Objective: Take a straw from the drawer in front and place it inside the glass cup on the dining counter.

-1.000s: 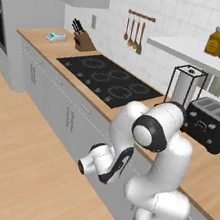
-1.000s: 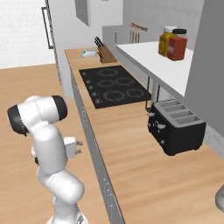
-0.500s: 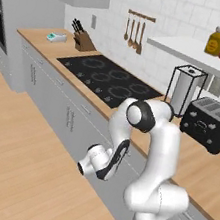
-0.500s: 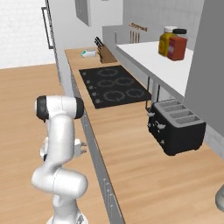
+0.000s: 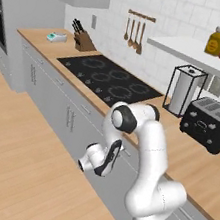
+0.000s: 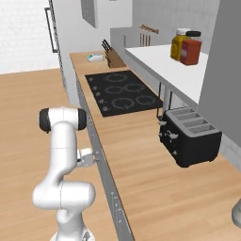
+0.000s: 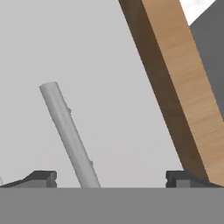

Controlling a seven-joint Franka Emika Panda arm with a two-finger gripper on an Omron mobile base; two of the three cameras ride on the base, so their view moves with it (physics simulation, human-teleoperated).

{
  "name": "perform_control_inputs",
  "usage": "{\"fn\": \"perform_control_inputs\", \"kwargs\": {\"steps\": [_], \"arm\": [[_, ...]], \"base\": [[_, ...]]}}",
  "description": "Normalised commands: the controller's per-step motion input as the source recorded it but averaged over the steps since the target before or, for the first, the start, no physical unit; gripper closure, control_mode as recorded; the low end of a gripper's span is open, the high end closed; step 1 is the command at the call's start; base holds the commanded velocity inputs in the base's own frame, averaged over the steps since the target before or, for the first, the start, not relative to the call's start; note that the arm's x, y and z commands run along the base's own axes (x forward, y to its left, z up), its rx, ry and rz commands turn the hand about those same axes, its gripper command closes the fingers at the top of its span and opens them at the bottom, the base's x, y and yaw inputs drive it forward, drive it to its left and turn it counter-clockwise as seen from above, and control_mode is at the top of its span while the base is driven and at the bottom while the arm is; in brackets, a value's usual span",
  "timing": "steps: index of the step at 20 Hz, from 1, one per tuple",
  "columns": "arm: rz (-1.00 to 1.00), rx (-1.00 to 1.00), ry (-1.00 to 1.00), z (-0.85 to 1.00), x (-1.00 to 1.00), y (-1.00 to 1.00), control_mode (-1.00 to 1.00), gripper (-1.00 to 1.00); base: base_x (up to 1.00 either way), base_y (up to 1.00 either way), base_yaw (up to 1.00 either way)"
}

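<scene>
Hand view puts my spread, empty fingers astride the slim grey bar handle of the shut light-grey drawer, so everything remains undone.

Toaster right of hob

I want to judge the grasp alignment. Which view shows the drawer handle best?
The hand view: the drawer handle runs as a grey bar between the open tool's fingertips. The left base view has the arm in front of that spot; the right base view leaves it too small to tell.
</scene>
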Motion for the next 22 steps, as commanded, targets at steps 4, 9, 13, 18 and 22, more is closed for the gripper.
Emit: {"fn": "perform_control_inputs", "kwargs": {"steps": [4, 9, 13, 18, 22], "arm": [[0.0, 0.0, 0.0, -0.13, 0.46, -0.29, -1.0, -1.0], [0.0, 0.0, 0.03, -0.29, 0.29, -0.18, -1.0, -1.0], [0.0, 0.0, 0.11, -0.43, 0.23, -0.11, -1.0, -1.0], [0.0, 0.0, 0.05, -0.31, 0.27, -0.13, -1.0, -1.0], [0.0, 0.0, 0.02, -0.14, 0.22, -0.15, -1.0, 1.0]], "base": [[0.0, 0.0, 0.0], [0.0, 0.0, 0.0], [0.0, 0.0, 0.0], [0.0, 0.0, 0.0], [0.0, 0.0, 0.0]]}}
